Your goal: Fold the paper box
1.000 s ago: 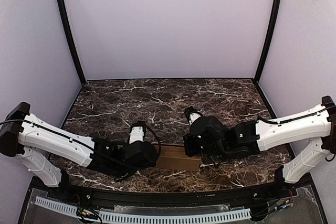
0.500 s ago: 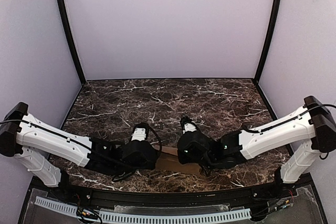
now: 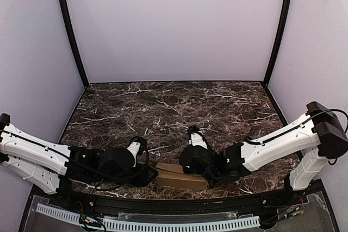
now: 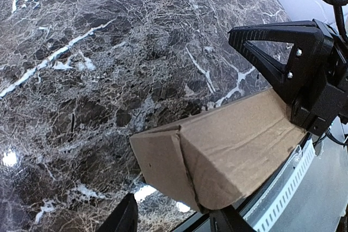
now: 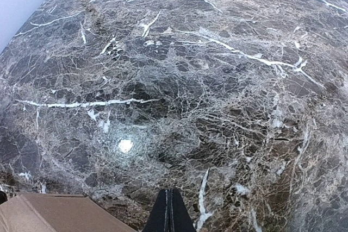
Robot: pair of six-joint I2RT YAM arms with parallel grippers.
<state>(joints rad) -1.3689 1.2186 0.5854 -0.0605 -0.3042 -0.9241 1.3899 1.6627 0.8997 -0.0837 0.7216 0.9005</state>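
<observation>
Along the marble table's (image 3: 163, 101) near edge, the paper box (image 3: 182, 175) lies lengthwise left to right, its left end just ahead of the left gripper's (image 3: 151, 176) part-open, empty jaws, while the right gripper (image 5: 169, 213), pinched shut on nothing, sits beside its right end.

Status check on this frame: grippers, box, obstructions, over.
Left gripper open, just short of left end of paper box. Right gripper shut, at its other end. Box partly folded, lying at near table edge. No obstruction seen.

table (image 3: 163, 101): dark marble, white veins | walls (image 3: 174, 25): pale lilac | near edge: white slotted strip (image 3: 179, 225)
</observation>
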